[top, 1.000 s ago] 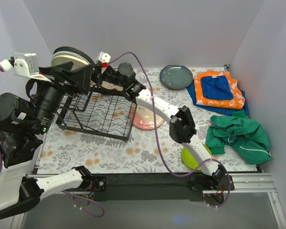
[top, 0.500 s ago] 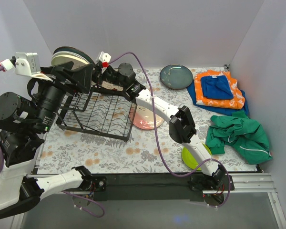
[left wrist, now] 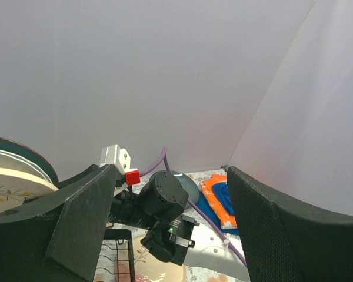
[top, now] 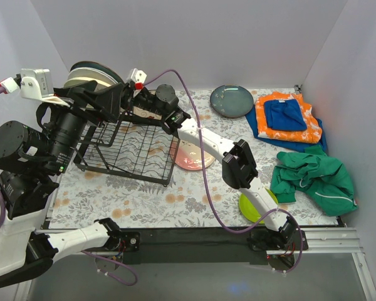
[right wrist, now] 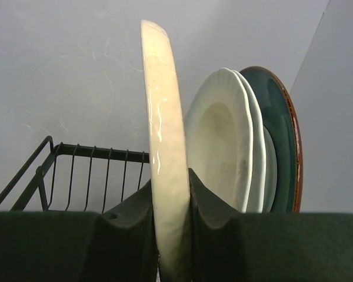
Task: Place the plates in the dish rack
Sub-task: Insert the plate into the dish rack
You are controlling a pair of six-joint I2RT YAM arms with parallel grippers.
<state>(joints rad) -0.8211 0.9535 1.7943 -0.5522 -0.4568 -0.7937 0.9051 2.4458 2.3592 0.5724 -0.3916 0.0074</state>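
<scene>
You're pinching a cream ceramic plate (right wrist: 163, 106) by its rim in the right gripper (right wrist: 172, 200), jaws clamped tight on it, and you're holding it upright on edge at the far-left end of the black wire dish rack (top: 131, 150). Just beyond it, white deep plates (right wrist: 220, 141) and a dark blue-grey plate with a brown rim (right wrist: 285, 135) are standing in a row. So by the look of it you're in the placing step, though I can't tell whether the bottom edge is seated in a slot.

Your left gripper (left wrist: 172, 176) is hanging close by with its jaws spread wide and nothing between them.

Next, you're looking at easing the plate down between the wires, clear of its white neighbour, then letting go gently in case it tips.

On the flowered table (top: 144, 200), a pink round plate (top: 197, 160) is lying just beside the rack, a second dark blue-grey plate (top: 232, 100) is sitting at the far edge, and a small lime green plate (top: 254, 210) is peeking out from under your right arm.
</scene>
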